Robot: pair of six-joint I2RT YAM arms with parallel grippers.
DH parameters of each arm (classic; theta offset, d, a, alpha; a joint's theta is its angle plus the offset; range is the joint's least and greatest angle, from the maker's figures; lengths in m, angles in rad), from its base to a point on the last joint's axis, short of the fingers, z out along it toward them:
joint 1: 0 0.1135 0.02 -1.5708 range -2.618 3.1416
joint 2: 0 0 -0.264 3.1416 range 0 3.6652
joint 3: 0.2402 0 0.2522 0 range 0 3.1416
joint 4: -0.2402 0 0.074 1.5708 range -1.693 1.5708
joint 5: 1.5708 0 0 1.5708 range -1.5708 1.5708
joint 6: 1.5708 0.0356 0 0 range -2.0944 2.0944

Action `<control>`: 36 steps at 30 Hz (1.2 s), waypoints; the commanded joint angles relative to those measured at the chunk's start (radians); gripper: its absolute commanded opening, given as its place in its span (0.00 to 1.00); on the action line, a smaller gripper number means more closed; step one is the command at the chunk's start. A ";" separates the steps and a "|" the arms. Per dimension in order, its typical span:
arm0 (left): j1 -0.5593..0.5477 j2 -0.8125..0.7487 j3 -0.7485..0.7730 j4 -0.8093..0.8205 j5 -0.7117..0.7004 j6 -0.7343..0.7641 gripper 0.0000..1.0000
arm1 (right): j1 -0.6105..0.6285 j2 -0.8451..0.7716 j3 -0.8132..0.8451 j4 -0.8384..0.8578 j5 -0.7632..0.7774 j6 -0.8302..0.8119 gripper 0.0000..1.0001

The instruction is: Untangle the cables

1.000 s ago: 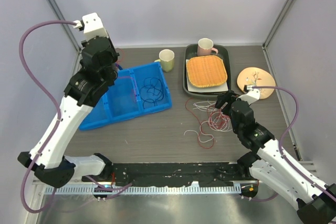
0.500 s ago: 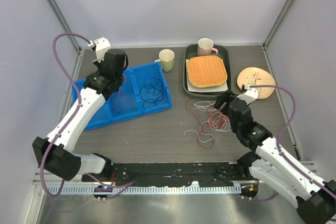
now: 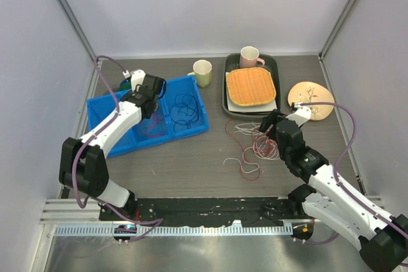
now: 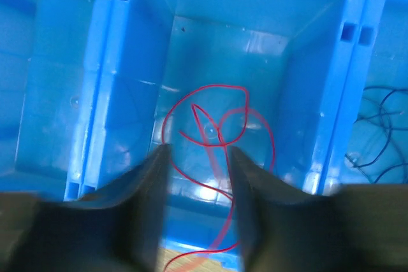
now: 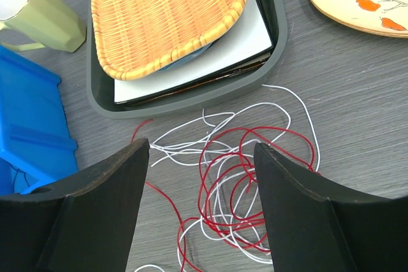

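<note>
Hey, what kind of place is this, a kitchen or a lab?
Probably a robot lab test cell, not a kitchen: plain panels box in a table, two robot arms are bolted to a base rail, and loose cables lie beside a blue bin.

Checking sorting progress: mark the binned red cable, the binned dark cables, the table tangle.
red cable [image 4: 220,137]: left wrist, loop crossing
dark cables [image 3: 185,107]: top external, bundle middle
tangle [image 5: 233,179]: right wrist, red loops

Bin at 10 o'clock: cable loop in middle compartment, cable coils in right one. Mug at 12. Tray at 1, basket on it, cup behind. Plate at 2. Cable tangle at 3.
</note>
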State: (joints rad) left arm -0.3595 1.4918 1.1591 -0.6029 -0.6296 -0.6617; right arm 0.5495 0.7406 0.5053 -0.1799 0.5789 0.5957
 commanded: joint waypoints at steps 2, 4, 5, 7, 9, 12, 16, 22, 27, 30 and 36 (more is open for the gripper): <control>0.007 -0.001 0.022 -0.035 0.037 -0.041 0.67 | 0.000 0.009 0.007 0.040 0.013 -0.004 0.72; 0.004 -0.054 0.022 -0.051 0.041 -0.053 0.85 | 0.001 0.016 0.010 0.040 0.009 -0.005 0.72; 0.004 -0.079 0.019 -0.057 0.044 -0.058 0.90 | 0.001 0.020 0.010 0.040 0.009 -0.005 0.72; 0.004 -0.169 -0.002 -0.051 0.083 -0.056 0.99 | 0.001 0.028 0.015 0.040 0.007 -0.007 0.72; 0.004 -0.241 -0.025 -0.028 0.120 -0.055 1.00 | 0.000 0.034 0.016 0.040 0.003 -0.007 0.73; 0.004 -0.384 -0.087 0.023 0.252 -0.050 1.00 | 0.000 0.066 0.030 0.027 0.001 -0.004 0.73; -0.007 -0.536 -0.195 0.098 0.462 -0.047 1.00 | 0.000 0.164 0.065 0.005 -0.056 -0.008 0.73; -0.062 -0.643 -0.363 0.184 0.611 -0.065 1.00 | 0.001 0.298 0.145 -0.091 -0.085 0.015 0.71; -0.061 -0.653 -0.407 0.152 0.577 -0.076 1.00 | 0.000 0.297 0.180 -0.168 0.007 0.042 0.71; -0.062 -0.656 -0.406 0.163 0.614 -0.056 1.00 | 0.000 0.258 0.180 -0.220 0.088 0.082 0.74; -0.064 -0.663 -0.418 0.172 0.619 -0.042 1.00 | -0.058 0.264 0.214 -0.390 0.225 0.211 0.86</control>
State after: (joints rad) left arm -0.4213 0.8474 0.7353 -0.4789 -0.0380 -0.7250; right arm 0.5381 1.0058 0.6575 -0.4408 0.6773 0.6933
